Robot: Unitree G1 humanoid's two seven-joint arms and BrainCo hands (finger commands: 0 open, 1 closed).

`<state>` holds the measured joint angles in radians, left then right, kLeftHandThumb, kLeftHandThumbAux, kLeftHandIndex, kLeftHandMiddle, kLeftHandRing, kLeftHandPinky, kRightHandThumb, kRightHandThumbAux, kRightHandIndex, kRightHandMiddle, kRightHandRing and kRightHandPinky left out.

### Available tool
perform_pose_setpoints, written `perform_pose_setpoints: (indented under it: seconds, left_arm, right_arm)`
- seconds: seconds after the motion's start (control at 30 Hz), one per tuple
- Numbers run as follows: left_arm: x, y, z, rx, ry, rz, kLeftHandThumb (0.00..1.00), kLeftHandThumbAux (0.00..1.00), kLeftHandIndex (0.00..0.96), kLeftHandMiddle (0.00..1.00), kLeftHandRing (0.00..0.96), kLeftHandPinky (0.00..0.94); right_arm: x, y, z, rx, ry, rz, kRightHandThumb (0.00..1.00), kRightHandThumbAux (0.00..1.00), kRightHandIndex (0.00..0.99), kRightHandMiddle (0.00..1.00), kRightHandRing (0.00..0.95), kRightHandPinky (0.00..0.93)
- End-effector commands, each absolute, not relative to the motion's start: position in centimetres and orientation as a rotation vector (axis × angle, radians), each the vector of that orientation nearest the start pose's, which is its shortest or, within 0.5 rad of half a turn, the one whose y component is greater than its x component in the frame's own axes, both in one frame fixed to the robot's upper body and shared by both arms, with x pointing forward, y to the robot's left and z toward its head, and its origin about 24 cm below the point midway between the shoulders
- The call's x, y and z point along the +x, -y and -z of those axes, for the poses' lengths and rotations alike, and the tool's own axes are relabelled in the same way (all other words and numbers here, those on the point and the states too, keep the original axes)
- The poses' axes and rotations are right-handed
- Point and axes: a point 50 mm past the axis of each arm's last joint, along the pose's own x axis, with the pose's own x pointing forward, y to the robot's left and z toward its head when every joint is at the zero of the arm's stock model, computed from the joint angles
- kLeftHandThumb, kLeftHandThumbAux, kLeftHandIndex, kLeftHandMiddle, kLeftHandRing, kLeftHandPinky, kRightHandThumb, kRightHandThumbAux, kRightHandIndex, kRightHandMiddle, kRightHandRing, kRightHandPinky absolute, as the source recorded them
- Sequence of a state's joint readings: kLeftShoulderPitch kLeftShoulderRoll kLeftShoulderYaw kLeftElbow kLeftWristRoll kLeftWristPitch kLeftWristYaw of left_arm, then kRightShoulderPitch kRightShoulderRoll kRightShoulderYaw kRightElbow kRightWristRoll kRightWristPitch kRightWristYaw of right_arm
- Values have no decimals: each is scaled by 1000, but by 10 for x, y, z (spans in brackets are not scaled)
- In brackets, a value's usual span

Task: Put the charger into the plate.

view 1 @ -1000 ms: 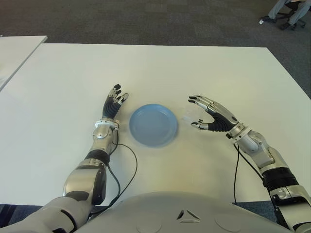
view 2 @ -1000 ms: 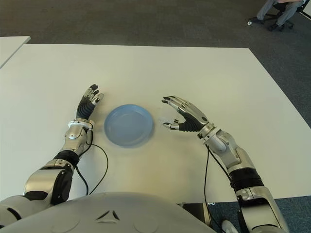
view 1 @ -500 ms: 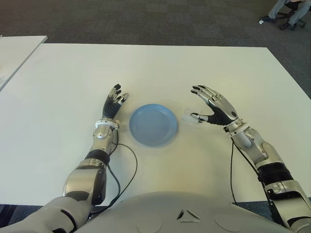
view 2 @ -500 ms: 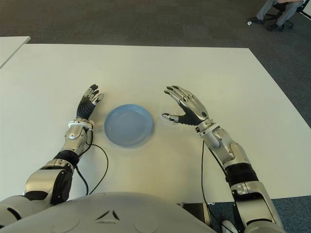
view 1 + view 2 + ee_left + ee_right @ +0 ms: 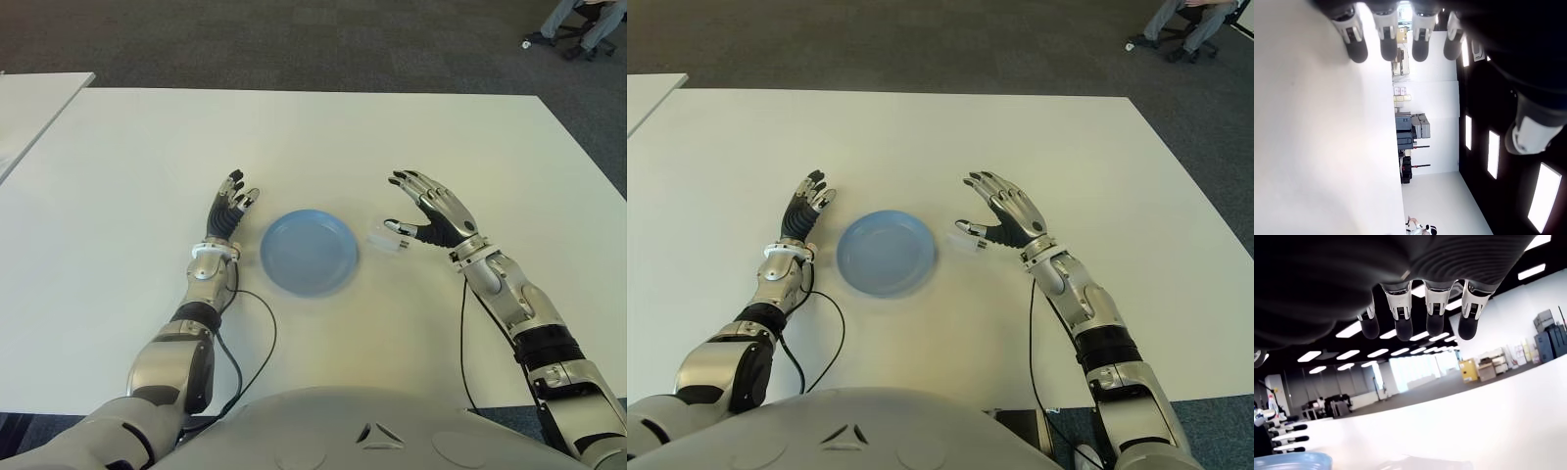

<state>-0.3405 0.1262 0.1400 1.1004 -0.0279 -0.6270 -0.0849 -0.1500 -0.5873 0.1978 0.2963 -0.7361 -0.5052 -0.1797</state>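
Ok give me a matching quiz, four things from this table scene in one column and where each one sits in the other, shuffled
Things:
1. plate
2. charger
3. left hand
4. right hand

Places:
A. just right of the plate, on the table
B. left of the plate, fingers open
C. centre, between both hands
D. beside the charger, fingers spread, holding nothing

Pairs: 1-C, 2-A, 3-B, 4-D

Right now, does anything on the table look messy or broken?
Nothing stands out. The charger lies on the white table, just right of the empty blue plate, not in it yet. The right hand is open beside the charger, and the left hand is open left of the plate.
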Motion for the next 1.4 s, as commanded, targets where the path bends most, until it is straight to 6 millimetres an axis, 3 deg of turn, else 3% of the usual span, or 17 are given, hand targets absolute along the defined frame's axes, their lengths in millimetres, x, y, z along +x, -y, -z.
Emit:
perform_pose_setpoints:
  seconds: [0.03,0.57,1.4]
  left_arm:
    - [242,-196,78,42,-332,-46,0,545,6,69,58,62]
    - [242,-196,78,40,-329,-50,0,569,5,67,57,57]
    - [241,-194,77,28,-318,-43,0,570,3,62,51,48]
  right_arm:
    - [270,198,-49,-1310,318,-414,333,110,0,0,0,0]
    - [269,200,-30,-1505,103,-519,350,81,0,0,0,0]
    - [266,199,-16,-1533,2,-616,337,96,0,0,0,0]
